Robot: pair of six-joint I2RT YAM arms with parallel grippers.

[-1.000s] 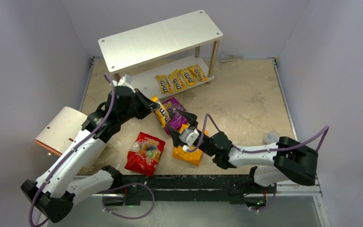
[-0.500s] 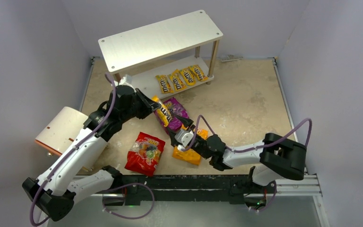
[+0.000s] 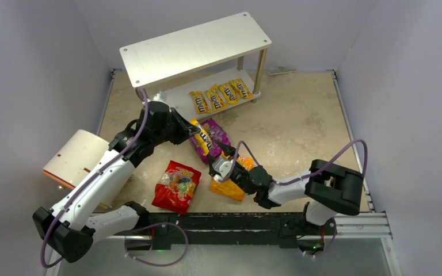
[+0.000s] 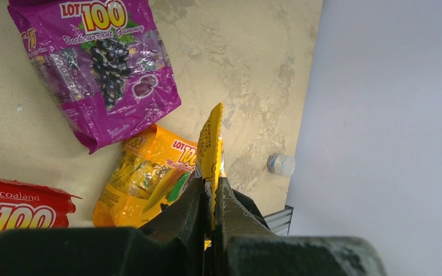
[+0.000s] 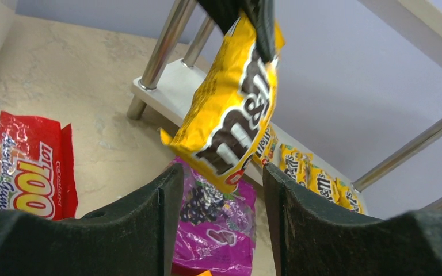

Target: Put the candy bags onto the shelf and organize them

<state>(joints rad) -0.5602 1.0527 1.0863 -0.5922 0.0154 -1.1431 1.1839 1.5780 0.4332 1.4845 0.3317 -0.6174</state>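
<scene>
My left gripper [image 3: 192, 131] is shut on the top edge of a yellow M&M's packet [image 3: 203, 140], which hangs over the purple bag [image 3: 219, 131]. Seen edge-on in the left wrist view, the packet [image 4: 212, 146] is pinched at my left gripper [image 4: 213, 192]. My right gripper [image 3: 215, 159] is open just below it. In the right wrist view the packet [image 5: 230, 109] dangles with its lower end just above the gap of my right gripper [image 5: 221, 172], touching neither finger. The red bag [image 3: 176, 185] and orange bag [image 3: 230, 189] lie on the table. Several M&M's packets [image 3: 221, 94] lie on the shelf's [image 3: 195, 46] lower board.
A cream cylinder with an orange rim [image 3: 75, 158] lies at the left, beside my left arm. A small clear cup [image 3: 329, 167] stands at the right. Walls close in the table on the left, back and right.
My right gripper has moved down under the hanging packet and its jaws have narrowed. My left arm has carried the packet slightly right.
</scene>
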